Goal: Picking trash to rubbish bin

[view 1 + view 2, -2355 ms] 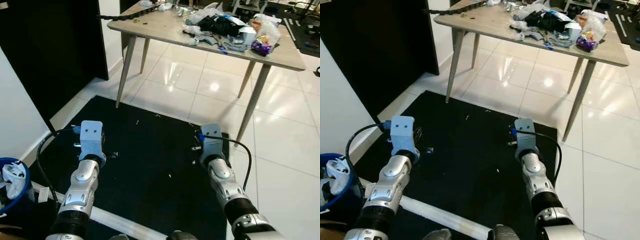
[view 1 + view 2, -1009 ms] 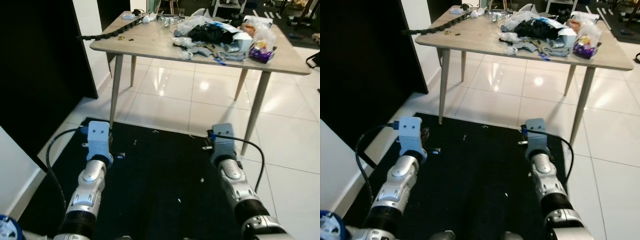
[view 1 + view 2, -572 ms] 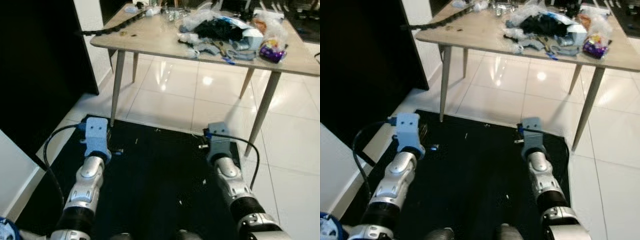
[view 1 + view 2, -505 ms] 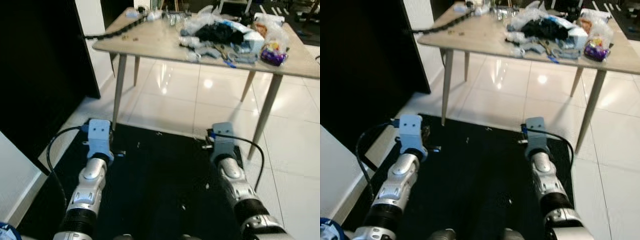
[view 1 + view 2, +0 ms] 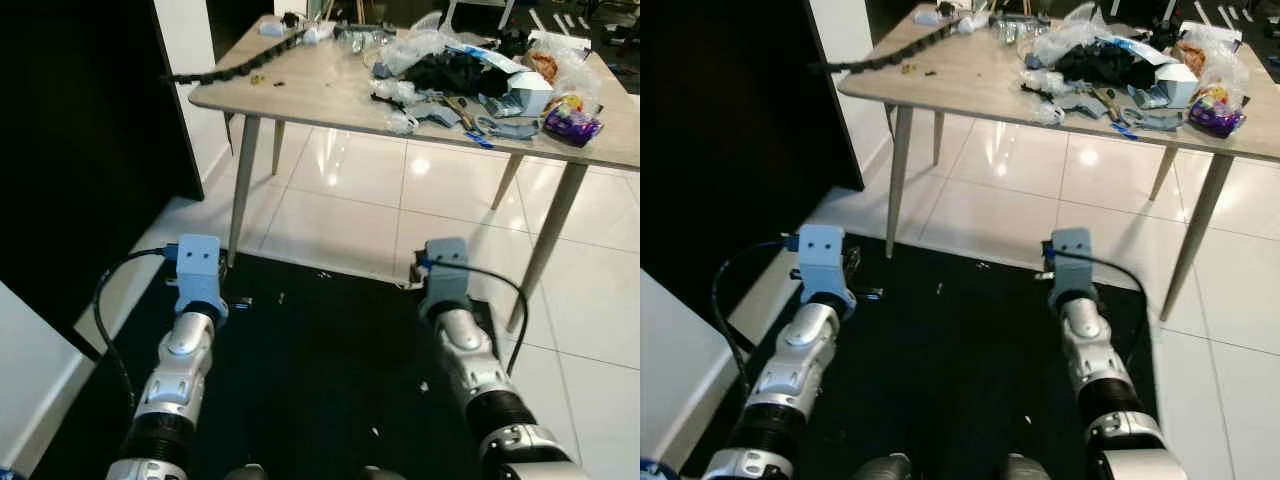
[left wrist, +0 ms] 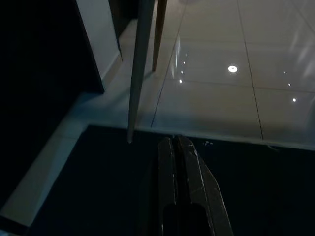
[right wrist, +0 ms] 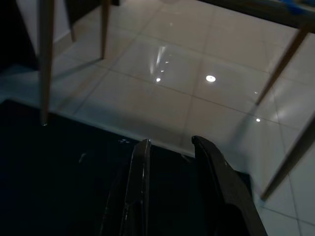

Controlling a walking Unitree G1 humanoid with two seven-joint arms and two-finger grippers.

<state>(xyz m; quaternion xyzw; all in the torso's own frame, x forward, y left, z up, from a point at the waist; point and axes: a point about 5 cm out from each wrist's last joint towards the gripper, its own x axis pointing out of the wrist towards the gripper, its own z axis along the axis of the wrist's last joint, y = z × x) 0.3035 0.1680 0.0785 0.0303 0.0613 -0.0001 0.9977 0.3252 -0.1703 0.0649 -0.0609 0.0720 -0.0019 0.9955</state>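
Trash lies heaped on the wooden table (image 5: 310,90) ahead: clear plastic bags, a black cloth and wrappers (image 5: 455,65), and a bag with a purple packet (image 5: 572,118) at its right end. Small white scraps (image 5: 424,386) dot the black mat (image 5: 320,370) under my arms. Both arms reach forward high over the mat, short of the table. In the left wrist view my left gripper (image 6: 175,142) is shut with nothing in it. In the right wrist view my right gripper (image 7: 170,142) is open and holds nothing.
A black cable chain (image 5: 235,65) trails off the table's left end. A dark panel (image 5: 80,150) and a white wall stand on the left. Slanted table legs (image 5: 237,185) (image 5: 545,245) stand at the mat's far edge. Glossy white tiles (image 5: 340,200) run under the table.
The camera has moved nearer the table and turned right, so the blue bin at lower left has slid out of the picture. Both arms keep the same pose.
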